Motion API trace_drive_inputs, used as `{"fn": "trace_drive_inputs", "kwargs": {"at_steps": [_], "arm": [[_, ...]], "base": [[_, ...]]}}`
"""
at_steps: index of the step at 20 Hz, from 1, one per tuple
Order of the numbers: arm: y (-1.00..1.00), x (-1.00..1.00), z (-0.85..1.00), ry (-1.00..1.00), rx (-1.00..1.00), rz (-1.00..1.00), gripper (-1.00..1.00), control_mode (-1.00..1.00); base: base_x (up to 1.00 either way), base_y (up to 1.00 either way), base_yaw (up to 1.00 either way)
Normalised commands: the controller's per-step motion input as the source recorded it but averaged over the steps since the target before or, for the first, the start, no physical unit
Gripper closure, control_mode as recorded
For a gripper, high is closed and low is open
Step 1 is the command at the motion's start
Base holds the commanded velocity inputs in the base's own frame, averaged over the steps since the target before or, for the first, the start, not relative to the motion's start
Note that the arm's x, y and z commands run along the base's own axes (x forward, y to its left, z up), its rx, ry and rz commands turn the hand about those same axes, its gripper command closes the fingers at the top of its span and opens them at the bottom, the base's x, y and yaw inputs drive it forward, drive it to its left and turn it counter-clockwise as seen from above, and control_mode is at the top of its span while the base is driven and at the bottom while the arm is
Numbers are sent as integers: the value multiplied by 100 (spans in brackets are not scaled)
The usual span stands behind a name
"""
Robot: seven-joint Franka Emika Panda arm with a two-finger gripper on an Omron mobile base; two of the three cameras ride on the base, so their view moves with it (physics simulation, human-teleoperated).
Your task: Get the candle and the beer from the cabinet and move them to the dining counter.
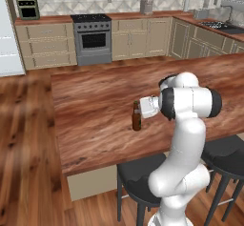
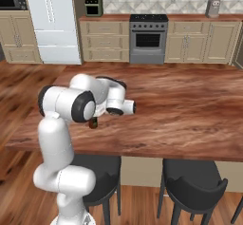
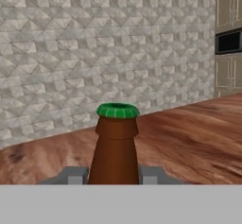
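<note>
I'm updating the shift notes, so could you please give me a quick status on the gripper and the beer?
Gripper shut on the beer. Bottle upright, base on the dining counter. Counter around it bare, nothing in the way. Candle not sighted.

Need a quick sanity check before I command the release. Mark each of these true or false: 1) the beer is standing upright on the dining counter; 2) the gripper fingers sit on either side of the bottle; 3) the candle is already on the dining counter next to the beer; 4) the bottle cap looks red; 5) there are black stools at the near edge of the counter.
1) True. The beer stands upright on the dining counter.
2) True. In the hand view the gripper has a finger on each side of the bottle.
3) False. No candle is seen on the counter.
4) False. The cap is green in the hand view.
5) True. Black stools stand at the near edge.
</note>
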Motion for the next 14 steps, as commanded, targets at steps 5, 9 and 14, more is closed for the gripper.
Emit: {"fn": "trace_drive_inputs", "kwargs": {"at_steps": [5,9,14], "arm": [[0,26,-53,0,0,3,100,-100],[0,23,-50,0,0,2,100,-100],[0,-12,-7,-2,0,2,100,-100]], "base": [[0,0,0],[0,0,0],[0,0,0]]}}
